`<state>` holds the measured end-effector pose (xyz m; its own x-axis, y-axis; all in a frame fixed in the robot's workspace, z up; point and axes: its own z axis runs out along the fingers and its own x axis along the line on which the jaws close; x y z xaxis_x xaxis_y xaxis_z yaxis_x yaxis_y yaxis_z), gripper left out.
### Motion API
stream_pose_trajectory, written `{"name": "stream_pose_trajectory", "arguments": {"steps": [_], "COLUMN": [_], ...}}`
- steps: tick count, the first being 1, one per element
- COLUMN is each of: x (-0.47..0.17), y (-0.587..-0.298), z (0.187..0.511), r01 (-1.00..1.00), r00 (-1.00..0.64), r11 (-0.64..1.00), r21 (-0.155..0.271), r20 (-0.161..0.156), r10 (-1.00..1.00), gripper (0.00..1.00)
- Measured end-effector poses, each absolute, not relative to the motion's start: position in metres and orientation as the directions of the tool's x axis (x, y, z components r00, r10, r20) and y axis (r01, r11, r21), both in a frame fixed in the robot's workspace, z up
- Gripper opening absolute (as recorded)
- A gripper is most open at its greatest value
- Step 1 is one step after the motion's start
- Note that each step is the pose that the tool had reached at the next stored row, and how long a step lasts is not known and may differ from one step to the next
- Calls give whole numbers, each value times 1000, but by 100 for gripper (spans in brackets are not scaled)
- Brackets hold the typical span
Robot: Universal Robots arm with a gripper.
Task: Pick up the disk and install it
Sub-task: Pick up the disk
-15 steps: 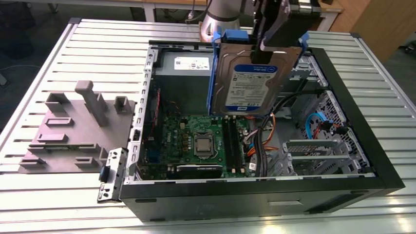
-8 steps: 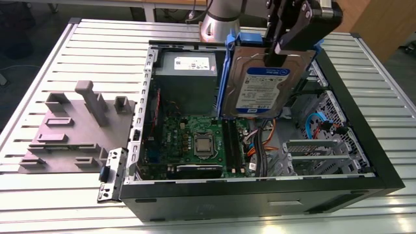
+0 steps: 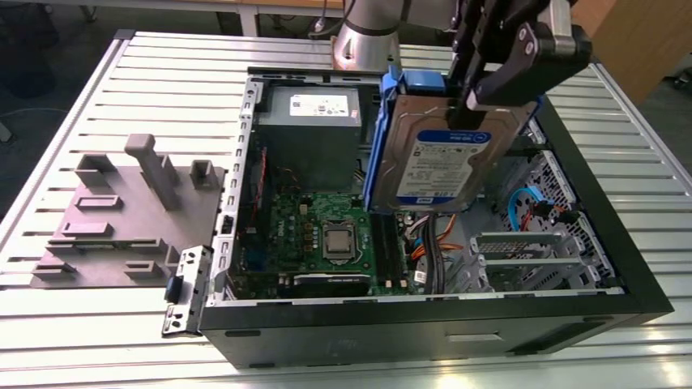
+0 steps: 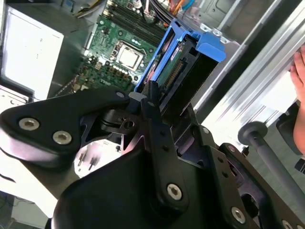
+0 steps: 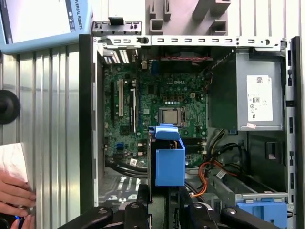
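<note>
Where the slatted metal table (image 3: 130, 97) spreads under everything, you have bare slats along the exterior view's left and near edges. The computer case (image 3: 433, 324) lies on its side on that table with its panel off, so the inside is open from above and its black walls make a rim all round. On the exterior view's left, just beside the case, sits a grey block plate (image 3: 108, 227) with upright posts.

Inside the case, the grey power box (image 3: 310, 121) fills the far corner. The green circuit board (image 3: 324, 235) lies flat nearer the camera, with the processor in its middle. Toward the exterior view's right, the case holds a metal bay (image 3: 530, 251) and loose orange and blue cables (image 3: 516, 201).

The disk (image 3: 438, 162) is up in the air — upright, label toward the camera, blue rails along its edges. Its lower edge hangs above the strip between the board and the cables, and its top edge stands higher than the case rim, so you have open room beneath it.

The gripper (image 3: 476, 101) is clamped on the disk near its upper end, one finger on the labelled face. In the second wrist view a black finger (image 4: 153, 114) lies against the disk's side. A person's hand (image 5: 14, 195) rests on the table outside the case wall — you can see it in the first wrist view.
</note>
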<state>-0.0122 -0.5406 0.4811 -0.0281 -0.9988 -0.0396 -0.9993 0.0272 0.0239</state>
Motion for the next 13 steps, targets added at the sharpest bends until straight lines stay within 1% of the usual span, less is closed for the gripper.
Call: {"name": "stream_pose_trajectory", "arguments": {"steps": [4,13], "x": [-12,12], "y": [-549,-550], "z": [481,480], "r01": [-999,-999], "r00": [-29,-30], "r11": [28,29], "r21": [24,24], "r20": [-40,-39], "r10": [-999,-999], "gripper": [35,35]}}
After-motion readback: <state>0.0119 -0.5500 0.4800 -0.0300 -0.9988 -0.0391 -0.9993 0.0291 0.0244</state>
